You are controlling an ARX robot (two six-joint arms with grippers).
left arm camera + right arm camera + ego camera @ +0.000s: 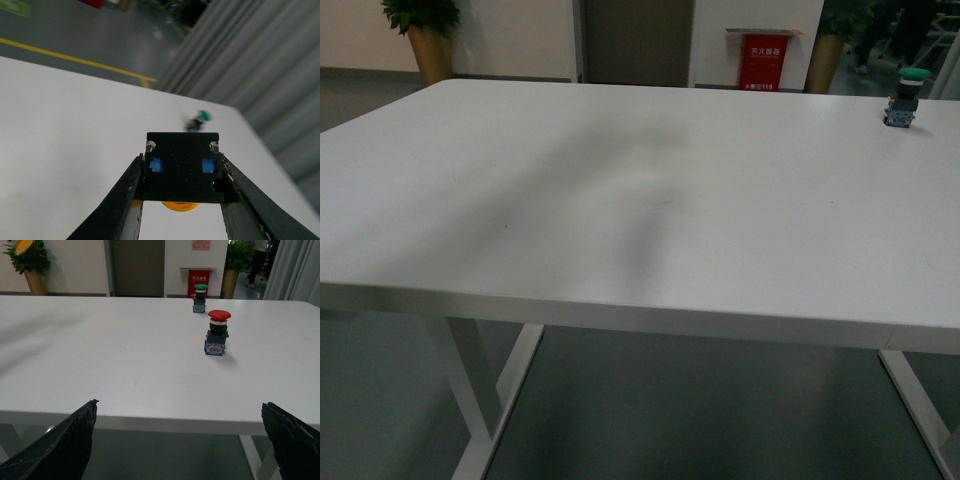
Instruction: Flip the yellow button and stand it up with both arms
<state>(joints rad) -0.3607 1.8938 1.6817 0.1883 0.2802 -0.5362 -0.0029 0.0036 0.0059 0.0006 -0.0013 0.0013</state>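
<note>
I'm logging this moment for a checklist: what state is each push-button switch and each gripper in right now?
Yellow-capped push-button switch with black-blue block: clamped by its block, cap pointing away from the wrist camera.
Left gripper: shut on the yellow-capped switch.
Right gripper: open, empty.
Red-capped push-button switch: standing upright on the white table, cap up.
Green-capped push-button switch: standing upright, cap up.

**Industrial-style lab hall**

A bare white table (620,200) stands on a grey floor (700,420) marked with a yellow line (70,59). Behind it are plain walls (520,35), a door (638,40), potted plants (428,50) and a red fire cabinet (763,60). A ribbed grey curtain (260,65) closes one side.
</note>
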